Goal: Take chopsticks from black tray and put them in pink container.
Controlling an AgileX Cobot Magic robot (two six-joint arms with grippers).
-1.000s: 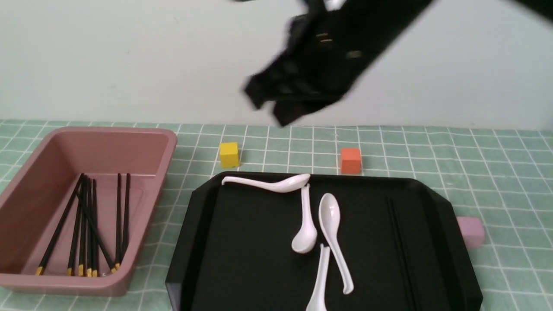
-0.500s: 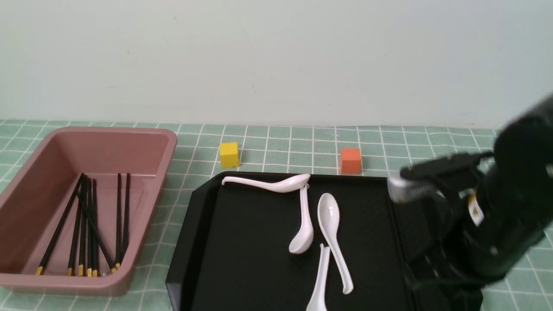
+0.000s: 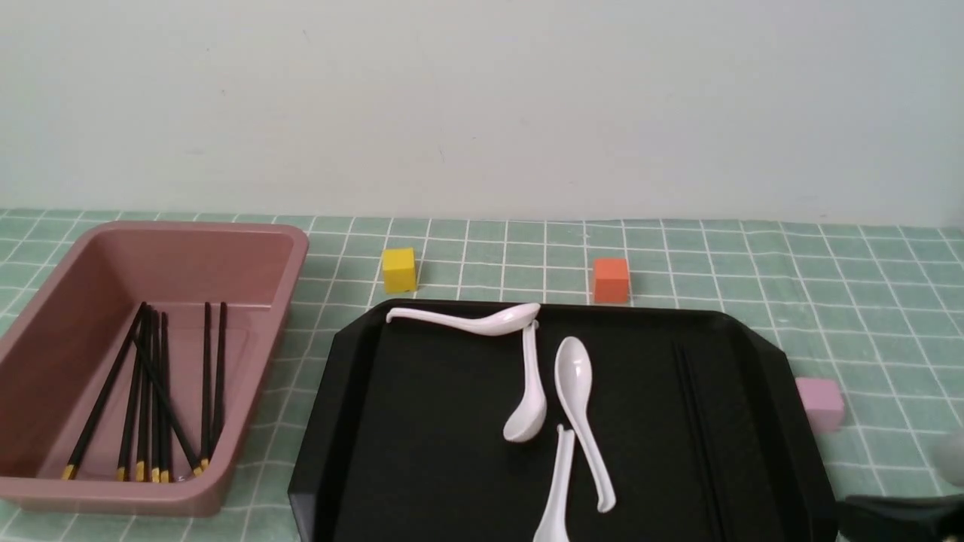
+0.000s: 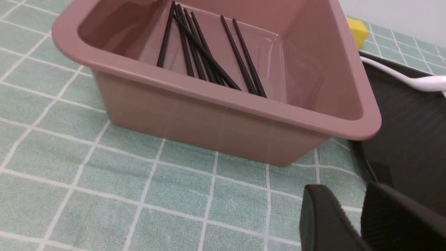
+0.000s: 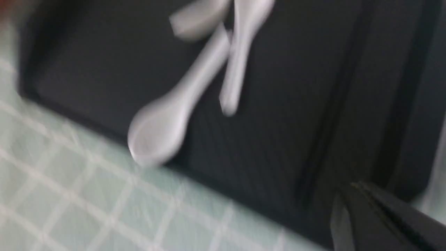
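Left of the black tray (image 3: pixel 422 459) stands the pink container (image 3: pixel 298 248), with a bundle of chopsticks (image 3: pixel 151 391) lying on its floor, gold ends toward the robot. The left gripper (image 4: pixel 362 205) hangs low off the tray's near left corner, fingers partly open on nothing. Behind the tray's far rim sit a yellow cube (image 3: pixel 398 269) and an orange cube (image 3: pixel 611 280); four white spoons (image 3: pixel 574 373) lie around the tray's middle. Near the tray's right edge two faint dark lines (image 3: pixel 697 433) run front to back, probably the last pair to move, though black on black is hard to read. A pale pink cube (image 3: pixel 819 403) sits just off the tray's right rim. A second ago the right arm (image 3: pixel 896 518) swung high over the tray's far side, then crossed its right part; now only a dark sliver shows at the tray's near right corner. The right gripper (image 5: pixel 359 190) is smeared by motion, but its jaws are shut. It looks to be drawing back from that pair.
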